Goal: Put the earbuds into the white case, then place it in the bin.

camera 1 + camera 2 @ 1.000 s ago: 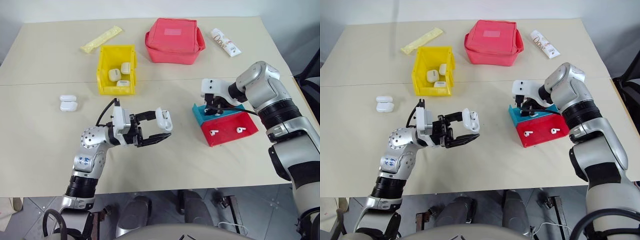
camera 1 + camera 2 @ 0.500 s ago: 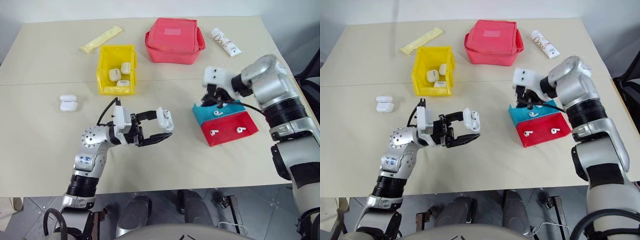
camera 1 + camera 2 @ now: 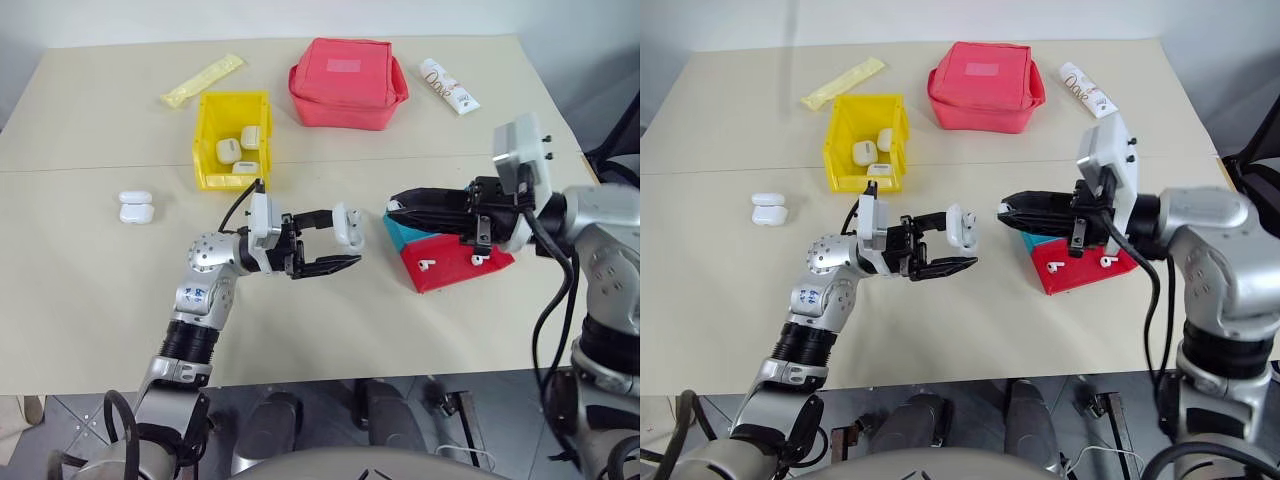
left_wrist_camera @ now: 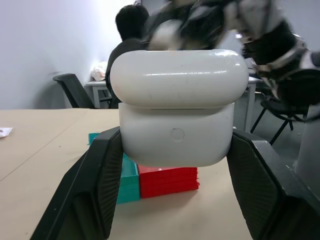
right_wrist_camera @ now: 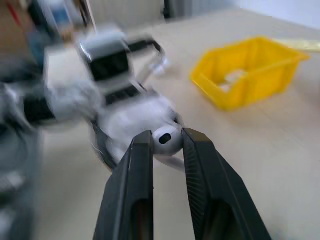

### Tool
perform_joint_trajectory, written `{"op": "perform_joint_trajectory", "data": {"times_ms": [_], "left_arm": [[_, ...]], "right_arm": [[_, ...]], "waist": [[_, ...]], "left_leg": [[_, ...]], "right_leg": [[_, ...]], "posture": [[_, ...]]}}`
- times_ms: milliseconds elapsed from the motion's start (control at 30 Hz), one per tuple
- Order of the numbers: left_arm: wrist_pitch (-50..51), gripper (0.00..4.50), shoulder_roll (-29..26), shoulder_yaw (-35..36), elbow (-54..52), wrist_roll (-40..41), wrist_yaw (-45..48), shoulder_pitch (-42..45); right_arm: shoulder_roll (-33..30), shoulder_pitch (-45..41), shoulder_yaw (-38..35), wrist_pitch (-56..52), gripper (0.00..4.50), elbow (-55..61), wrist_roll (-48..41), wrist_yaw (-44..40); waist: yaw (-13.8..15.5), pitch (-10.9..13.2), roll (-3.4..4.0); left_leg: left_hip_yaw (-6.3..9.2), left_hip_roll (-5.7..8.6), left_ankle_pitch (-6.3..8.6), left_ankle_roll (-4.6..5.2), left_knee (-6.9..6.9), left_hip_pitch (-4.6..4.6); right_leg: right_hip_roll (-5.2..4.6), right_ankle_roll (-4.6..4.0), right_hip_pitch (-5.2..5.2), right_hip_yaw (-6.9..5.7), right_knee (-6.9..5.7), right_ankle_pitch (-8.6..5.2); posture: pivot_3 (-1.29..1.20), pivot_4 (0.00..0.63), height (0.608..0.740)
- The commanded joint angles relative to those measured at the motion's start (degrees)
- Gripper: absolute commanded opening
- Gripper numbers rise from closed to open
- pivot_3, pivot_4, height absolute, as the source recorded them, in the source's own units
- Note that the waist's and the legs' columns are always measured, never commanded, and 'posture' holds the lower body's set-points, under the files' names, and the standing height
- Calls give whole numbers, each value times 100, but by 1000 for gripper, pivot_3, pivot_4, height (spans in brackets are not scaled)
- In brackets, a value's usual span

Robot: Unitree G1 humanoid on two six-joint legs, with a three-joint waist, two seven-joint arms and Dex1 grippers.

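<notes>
My left gripper is shut on the white case, holding it above the table's middle; the left wrist view shows the case squeezed between both fingers. Pointing left toward the case, my right gripper is shut on one small white earbud, its tips a short gap away from the case. Two more earbuds lie in the red part of the teal-and-red tray under the right arm. The yellow bin stands behind the left gripper, with several white cases in it.
A red zip pouch sits at the back centre, with a white tube to its right and a yellow packet to its left. Another white case lies open at the left of the table.
My right gripper has lifted off the tray, pulled back and turned to point left at the case, with an earbud in its tips. The left gripper has edged right with the case.
</notes>
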State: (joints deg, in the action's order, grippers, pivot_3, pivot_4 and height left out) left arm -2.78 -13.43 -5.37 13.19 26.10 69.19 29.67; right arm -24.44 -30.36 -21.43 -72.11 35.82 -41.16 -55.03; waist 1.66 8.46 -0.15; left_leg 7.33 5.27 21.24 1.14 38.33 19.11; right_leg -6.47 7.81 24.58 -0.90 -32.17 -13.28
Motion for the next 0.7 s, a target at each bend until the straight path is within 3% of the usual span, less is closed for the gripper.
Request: {"op": "perform_joint_trajectory", "data": {"times_ms": [33, 133, 267, 700], "left_arm": [[-129, 2756, 123, -29, 137, 43, 195, 303], [-166, 2756, 233, -41, 301, 50, 329, 454], [-175, 2756, 321, -45, 365, 44, 407, 530], [-72, 2756, 369, 16, 116, 120, 437, 467]], "right_arm": [[717, 172, -680, -754, 470, 827, -1228, 1153], [1168, 446, -785, -842, 470, 1012, -1785, 2000], [1312, 708, -669, -649, 470, 951, -2409, 2857], [517, 1643, 18, 382, 470, 627, -3298, 3968]], "waist": [[9, 0, 1], [35, -3, -1], [1, -4, 0], [-13, -5, 0]], "left_leg": [[-1, 2, 0, 0, 3, 1], [1, 14, -3, 9, 5, 1], [-3, 15, -3, 11, 3, -2], [-10, 12, -4, 14, -2, -6]], "right_leg": [[0, 0, 1, 1, -2, 0], [-6, 0, 0, 1, -9, 0], [-5, 0, 3, 4, -15, 0], [-3, -1, 5, 6, -16, -1]], "posture": [[0, 150, 740], [0, 150, 740], [0, 150, 740], [0, 150, 740]]}}
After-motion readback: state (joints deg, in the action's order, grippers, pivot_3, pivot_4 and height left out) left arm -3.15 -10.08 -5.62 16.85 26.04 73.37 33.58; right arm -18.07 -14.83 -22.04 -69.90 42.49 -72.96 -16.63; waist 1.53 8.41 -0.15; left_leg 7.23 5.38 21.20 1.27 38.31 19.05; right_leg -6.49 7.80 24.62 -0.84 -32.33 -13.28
